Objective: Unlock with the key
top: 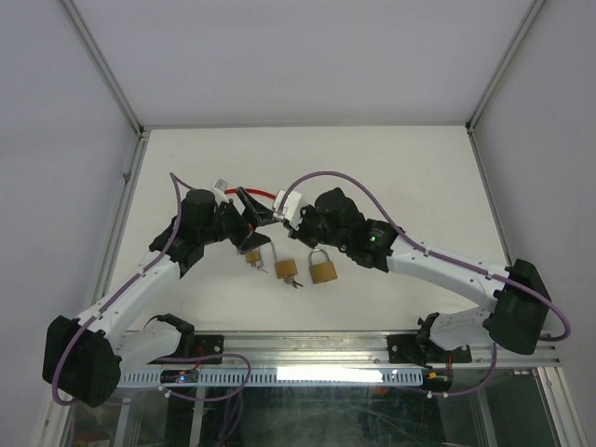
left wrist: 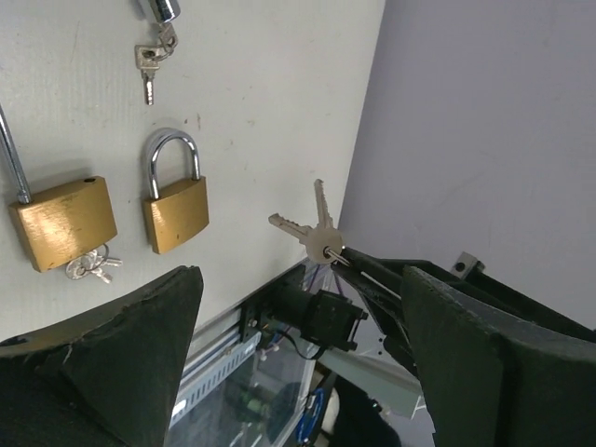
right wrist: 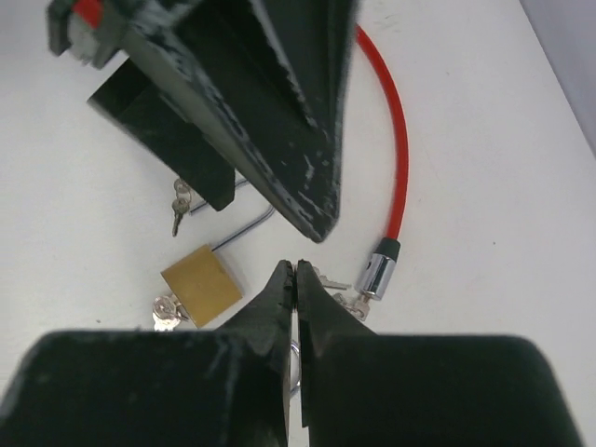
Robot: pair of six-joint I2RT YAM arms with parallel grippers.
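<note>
On the white surface [top: 391,168], three brass padlocks [top: 322,268] lay centrally. The right tool [right wrist: 296,277], clamped on the keys [left wrist: 319,233], held them raised before the wide-apart left tool [left wrist: 303,272]. Key still being positioned; next, likely handing the keys to the left tool.

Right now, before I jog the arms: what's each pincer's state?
Left pincer: open, empty.
Right pincer: closed on the keys.
</note>
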